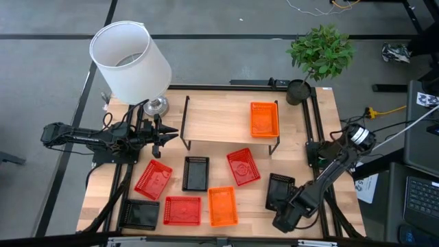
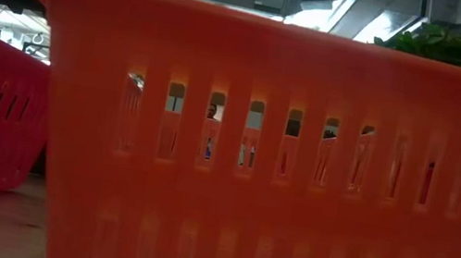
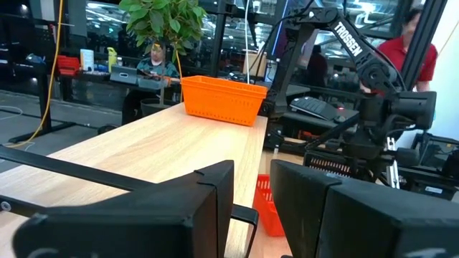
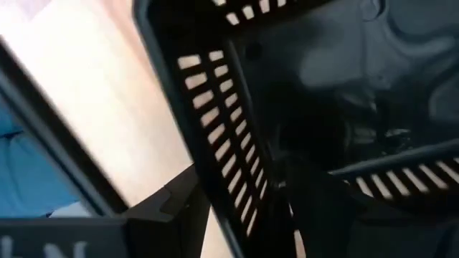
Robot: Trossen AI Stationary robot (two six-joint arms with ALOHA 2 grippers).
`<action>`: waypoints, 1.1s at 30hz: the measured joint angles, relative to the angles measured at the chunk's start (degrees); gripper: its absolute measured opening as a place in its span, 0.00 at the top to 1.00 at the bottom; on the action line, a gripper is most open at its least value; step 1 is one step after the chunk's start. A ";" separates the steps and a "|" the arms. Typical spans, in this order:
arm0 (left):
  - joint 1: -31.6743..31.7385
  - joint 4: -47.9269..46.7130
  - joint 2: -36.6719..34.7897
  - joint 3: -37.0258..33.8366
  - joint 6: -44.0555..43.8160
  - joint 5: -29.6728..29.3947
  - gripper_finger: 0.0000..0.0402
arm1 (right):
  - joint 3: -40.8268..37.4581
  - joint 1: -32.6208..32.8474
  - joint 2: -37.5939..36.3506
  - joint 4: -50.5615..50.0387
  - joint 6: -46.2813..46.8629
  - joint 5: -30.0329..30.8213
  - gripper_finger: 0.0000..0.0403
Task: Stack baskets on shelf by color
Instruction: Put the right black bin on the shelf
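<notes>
one orange basket [image 1: 264,119] on shelf [image 1: 212,123], wooden table [image 1: 324,120]

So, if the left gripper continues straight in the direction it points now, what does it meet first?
Probably nothing soon: the left gripper points along the bare shelf top. The first thing in line looks like the orange basket at its far end, though height is unclear.

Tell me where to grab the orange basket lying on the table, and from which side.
Take the orange basket on the table by one thin perforated wall, probably the short one nearest the shelf, coming from above. It lies flat, open side up, so one finger can go inside and one outside. A red basket lies close along one long side.
</notes>
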 joint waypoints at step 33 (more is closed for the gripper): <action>-0.02 0.01 0.00 0.00 -0.02 0.01 0.79 | 23.01 -0.88 1.54 -11.32 -15.64 5.61 1.00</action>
